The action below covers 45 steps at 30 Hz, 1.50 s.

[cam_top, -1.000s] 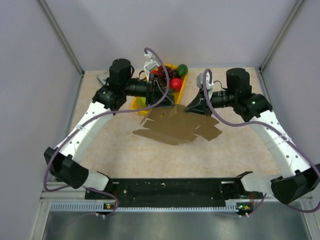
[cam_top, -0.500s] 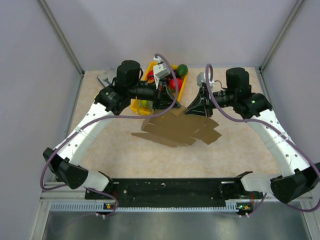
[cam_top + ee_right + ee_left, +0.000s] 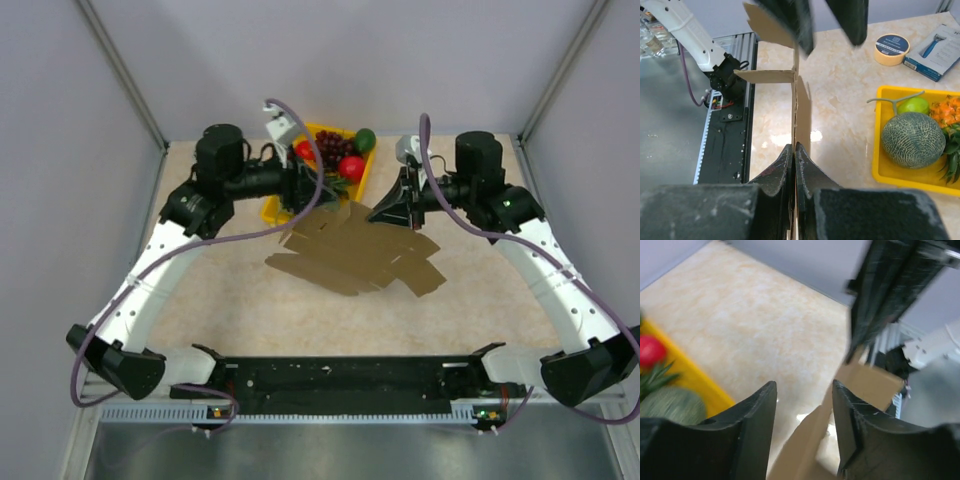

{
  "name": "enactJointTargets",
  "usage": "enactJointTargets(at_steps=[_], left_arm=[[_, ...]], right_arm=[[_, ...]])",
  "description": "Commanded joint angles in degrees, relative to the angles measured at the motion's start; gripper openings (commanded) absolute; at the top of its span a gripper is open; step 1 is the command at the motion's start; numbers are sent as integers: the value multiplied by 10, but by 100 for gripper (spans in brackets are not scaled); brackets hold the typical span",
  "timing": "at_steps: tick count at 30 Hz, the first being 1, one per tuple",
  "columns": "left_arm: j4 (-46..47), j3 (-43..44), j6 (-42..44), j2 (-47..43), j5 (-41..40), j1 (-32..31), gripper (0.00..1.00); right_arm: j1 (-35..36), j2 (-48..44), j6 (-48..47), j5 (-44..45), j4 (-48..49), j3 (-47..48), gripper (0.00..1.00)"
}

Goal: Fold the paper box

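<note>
The paper box [image 3: 350,252] is a flat brown cardboard piece held up in the air above the table by my right gripper. My right gripper [image 3: 388,212] is shut on that far edge; in the right wrist view the jaws [image 3: 794,150] pinch the thin cardboard [image 3: 801,102] edge-on. My left gripper [image 3: 303,196] is open at the box's far left corner. In the left wrist view its fingers [image 3: 802,392] stand apart, with a cardboard flap [image 3: 807,440] showing between and below them, not pinched.
A yellow fruit tray [image 3: 276,208] with red, green and dark fruit stands just behind the box, under my left wrist. The right wrist view shows the tray [image 3: 880,170], a melon [image 3: 913,139], a tape roll [image 3: 891,48] and a blue-grey box [image 3: 935,46]. Walls enclose the table.
My left arm has swung back to the left and its gripper has drawn a little left along the box's far edge. The right gripper keeps its hold; the box has barely shifted.
</note>
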Motion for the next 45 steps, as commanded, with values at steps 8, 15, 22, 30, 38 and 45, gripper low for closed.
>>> enactJointTargets(at_steps=[8,15,22,30,38,45], left_arm=[[206,-245,-275,-158,56,285,46],[512,-410,-413,-148,236,270,33],[525,-405,-395,-153,287,223,27],[552,-412,-409,-168,309,206,30],[531,-412,-394,-182,298,180,34],[494,-399,-351,-175,270,120,40]], right_arm=[[-55,-18,46,-112,67,5,0],[-73,-20,68,-131,89,3,0],[-78,-17,80,-134,102,-1,0],[-88,-22,82,-134,104,-1,0],[-90,-17,97,-139,116,2,0],[-91,-30,148,-148,186,-27,0]])
